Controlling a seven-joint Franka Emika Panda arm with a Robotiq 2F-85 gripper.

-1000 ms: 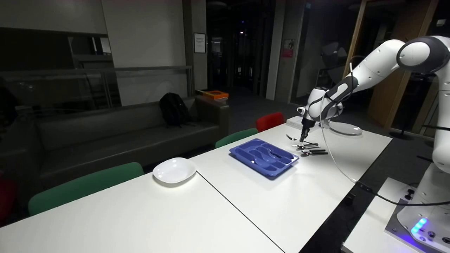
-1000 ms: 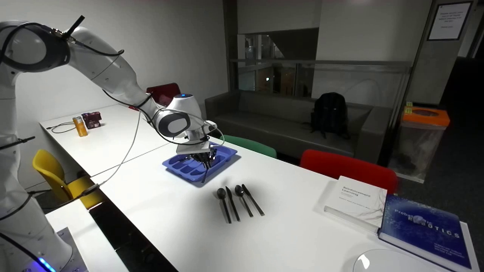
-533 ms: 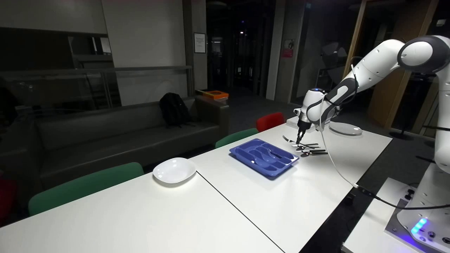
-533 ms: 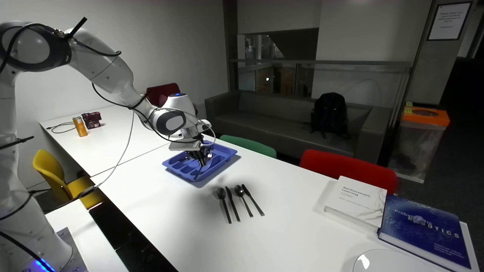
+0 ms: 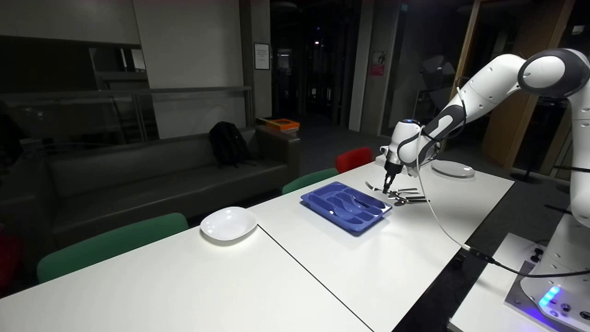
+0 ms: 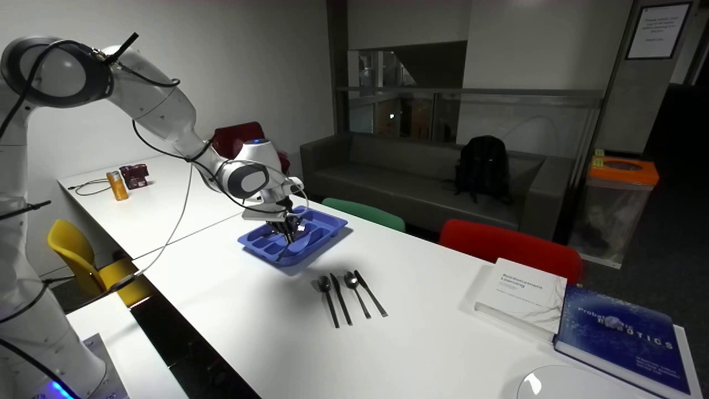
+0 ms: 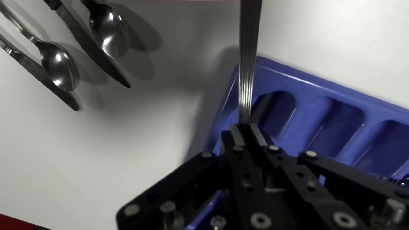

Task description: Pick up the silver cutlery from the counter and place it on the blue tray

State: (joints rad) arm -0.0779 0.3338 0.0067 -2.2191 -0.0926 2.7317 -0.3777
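Observation:
My gripper is shut on a silver fork; its ridged handle points away from the fingertips in the wrist view. The fork's tines stick out on the far side of the jaws in an exterior view. Below the fingertips lies a corner of the blue tray, with its compartments; the fork hangs over this corner, its exact height unclear. Two spoons and two knives lie side by side on the white counter, apart from the tray. Small dark shiny items show inside the tray, too cut off to name.
A white dish stands past the tray, near a counter seam. At the opposite end are a pale plate, a white book and a blue book. Green and red chairs line the far edge.
My gripper has carried the fork away from the spoons and knives towards the tray, sinking slightly. The grip has stayed shut. The tray and the other cutlery have not moved.

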